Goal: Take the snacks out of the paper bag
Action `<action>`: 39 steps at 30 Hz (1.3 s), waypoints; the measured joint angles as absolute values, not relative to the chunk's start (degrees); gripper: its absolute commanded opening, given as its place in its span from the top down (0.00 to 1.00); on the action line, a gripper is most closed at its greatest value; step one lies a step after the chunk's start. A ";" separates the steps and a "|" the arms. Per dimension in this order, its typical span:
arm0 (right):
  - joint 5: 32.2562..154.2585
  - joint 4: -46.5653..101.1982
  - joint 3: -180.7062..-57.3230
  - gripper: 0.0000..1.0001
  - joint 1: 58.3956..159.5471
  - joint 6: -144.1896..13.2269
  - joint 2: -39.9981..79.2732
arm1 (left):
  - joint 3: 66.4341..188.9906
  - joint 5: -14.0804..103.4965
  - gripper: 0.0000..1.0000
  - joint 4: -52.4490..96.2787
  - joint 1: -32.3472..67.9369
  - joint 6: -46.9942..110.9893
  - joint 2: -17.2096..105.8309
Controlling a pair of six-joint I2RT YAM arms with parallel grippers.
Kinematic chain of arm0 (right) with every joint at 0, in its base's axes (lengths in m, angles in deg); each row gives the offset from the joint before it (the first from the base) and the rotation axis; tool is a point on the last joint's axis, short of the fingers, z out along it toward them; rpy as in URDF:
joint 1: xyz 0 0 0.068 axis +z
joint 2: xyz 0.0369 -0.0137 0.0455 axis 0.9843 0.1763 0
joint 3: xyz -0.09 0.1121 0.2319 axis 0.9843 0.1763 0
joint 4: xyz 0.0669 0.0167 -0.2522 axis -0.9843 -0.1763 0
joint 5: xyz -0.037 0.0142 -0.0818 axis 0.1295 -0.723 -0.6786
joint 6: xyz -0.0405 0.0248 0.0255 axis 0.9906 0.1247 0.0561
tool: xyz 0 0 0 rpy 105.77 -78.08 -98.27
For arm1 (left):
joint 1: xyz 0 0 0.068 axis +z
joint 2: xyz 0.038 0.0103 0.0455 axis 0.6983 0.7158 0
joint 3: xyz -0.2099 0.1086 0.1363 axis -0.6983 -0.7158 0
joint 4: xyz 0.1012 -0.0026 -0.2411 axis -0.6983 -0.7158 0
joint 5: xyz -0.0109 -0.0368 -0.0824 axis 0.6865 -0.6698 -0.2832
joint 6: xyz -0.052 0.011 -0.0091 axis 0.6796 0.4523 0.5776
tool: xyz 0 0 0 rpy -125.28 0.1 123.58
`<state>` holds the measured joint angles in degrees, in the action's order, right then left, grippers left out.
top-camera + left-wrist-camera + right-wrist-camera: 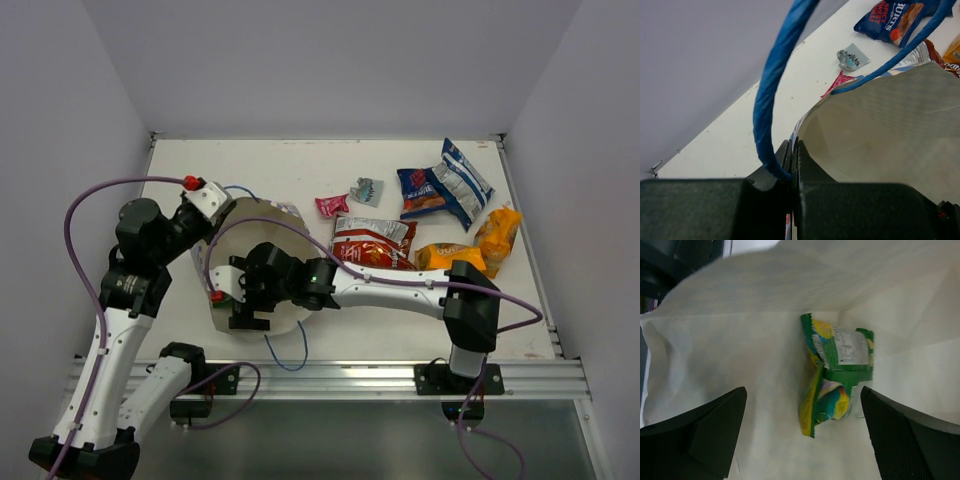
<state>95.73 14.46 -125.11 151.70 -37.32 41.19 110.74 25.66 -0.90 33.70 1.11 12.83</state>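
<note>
The white paper bag (262, 225) lies at the table's left with its mouth held open. My left gripper (794, 150) is shut on the bag's rim beside a blue cord handle (771, 90); it also shows in the top view (212, 203). My right gripper (243, 292) reaches inside the bag, open. In the right wrist view a green packet (837, 372) lies on the cream interior (740, 330) just ahead of the open gripper (802, 390), between its fingers and untouched. The other snacks lie outside: pink (332, 206), silvery-teal (366, 190), red-silver (373, 243), blue (421, 190), blue-white (462, 180), two orange (448, 256) (498, 236).
The second blue handle loop (290, 350) hangs toward the table's near edge. White walls close in the table on the left, back and right. The metal rail (330, 378) runs along the front.
</note>
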 measured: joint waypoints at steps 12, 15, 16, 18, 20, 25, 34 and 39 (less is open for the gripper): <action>92.73 14.79 -126.51 0.01 152.35 -35.97 49.03 | 110.74 23.43 1.00 -0.99 33.70 1.30 12.63; 91.20 16.40 -126.58 0.01 152.40 -35.33 50.56 | 110.74 23.12 1.00 -1.03 33.70 1.33 12.56; 90.96 16.91 -126.62 0.01 152.40 -35.18 50.91 | 110.74 23.08 1.00 -1.03 33.70 1.33 12.54; 90.59 17.78 -126.64 0.03 152.40 -35.01 51.48 | 110.74 23.06 1.00 -1.03 33.70 1.33 12.54; 89.61 19.16 -126.64 0.08 152.40 -34.94 52.22 | 110.74 23.01 1.00 -1.03 33.70 1.33 12.54; 85.98 22.72 -126.60 0.28 152.57 -34.72 53.88 | 110.74 22.95 1.00 -1.07 33.70 1.33 12.54; 80.08 26.59 -124.76 0.92 152.53 -35.07 54.19 | 110.74 23.12 1.00 -1.16 33.70 1.30 12.54; 78.61 28.43 -123.43 1.00 152.42 -35.47 54.13 | 110.74 23.15 1.00 -1.31 33.70 1.30 12.54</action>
